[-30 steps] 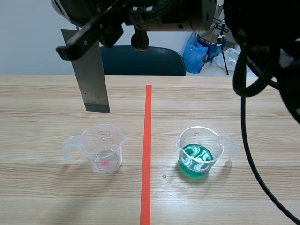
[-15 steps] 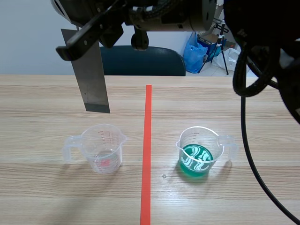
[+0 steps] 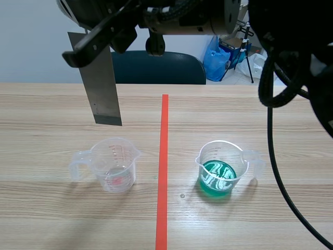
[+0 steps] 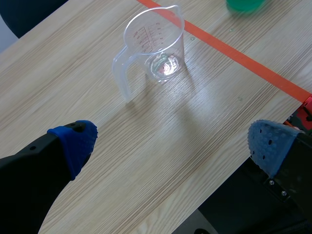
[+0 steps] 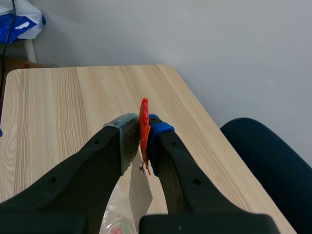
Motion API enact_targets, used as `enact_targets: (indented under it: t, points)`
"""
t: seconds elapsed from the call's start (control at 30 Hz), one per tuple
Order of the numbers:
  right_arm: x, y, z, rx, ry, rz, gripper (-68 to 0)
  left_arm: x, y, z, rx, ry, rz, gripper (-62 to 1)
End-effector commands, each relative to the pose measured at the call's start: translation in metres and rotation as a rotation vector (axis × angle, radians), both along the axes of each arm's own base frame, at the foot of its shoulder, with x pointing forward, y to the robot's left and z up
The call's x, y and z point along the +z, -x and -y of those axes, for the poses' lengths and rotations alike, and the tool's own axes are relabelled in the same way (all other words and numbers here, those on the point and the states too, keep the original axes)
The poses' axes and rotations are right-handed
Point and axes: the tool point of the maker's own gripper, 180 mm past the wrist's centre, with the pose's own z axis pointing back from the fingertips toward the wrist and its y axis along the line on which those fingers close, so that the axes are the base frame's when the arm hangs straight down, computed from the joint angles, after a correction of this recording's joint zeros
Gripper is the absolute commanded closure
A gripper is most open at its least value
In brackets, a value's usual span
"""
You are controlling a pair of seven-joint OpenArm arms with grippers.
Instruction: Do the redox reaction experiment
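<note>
Metal strip (image 3: 104, 83) hangs straight down from my right fingers (image 5: 155, 135), which are pressed together on its upper end. A small orange-red piece (image 5: 144, 119) sits in that pinch too, though I cannot tell what it is. My right arm is raised high over the worktop (image 3: 47, 219) and reaches across to the far side of the orange tape line (image 3: 162, 172). The strip's lower end hangs in the air under my right fingers, touching nothing.

Below that end, and a little nearer to me, stands a clear plastic measuring cup (image 3: 115, 161). It is upright, with printed marks on its wall and a faint pinkish spot at its bottom. Its handle points away from the tape line.

My left fingers (image 4: 73, 141) are spread wide with nothing between them, and the blue dotted pads face each other over bare wood. The same clear cup stands ahead of them, well apart, with its handle turned toward the left pad. The tape line runs past it on the far side.

Beyond the line, at the edge of what my left fingers see, is a second cup (image 3: 218, 166). It is upright and holds green liquid, and its handle points away from the line. The two cups stand on opposite sides of the tape, well apart.

Past the worktop's far edge there is a dark blue chair (image 3: 156, 67) and a blue bag (image 3: 216, 57).
</note>
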Motion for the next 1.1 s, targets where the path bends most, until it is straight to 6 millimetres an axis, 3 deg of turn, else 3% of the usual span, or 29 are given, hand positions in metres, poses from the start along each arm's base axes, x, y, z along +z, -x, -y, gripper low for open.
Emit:
enact_targets:
  t: [0.0, 0.57, 1.07]
  points:
    - [0.010, 0.000, -0.001, 0.006, -0.027, 0.020, -0.6, 0.006, -0.002, 0.003, 0.009, 0.031, 0.024, -62.3]
    - [0.008, -0.002, 0.002, -0.001, -0.017, 0.021, -0.6, 0.007, -0.002, 0.004, 0.008, 0.034, 0.026, -62.3]
    - [-0.002, -0.017, 0.029, -0.087, -0.017, 0.001, -0.6, 0.007, -0.002, 0.004, 0.007, 0.034, 0.027, -62.3]
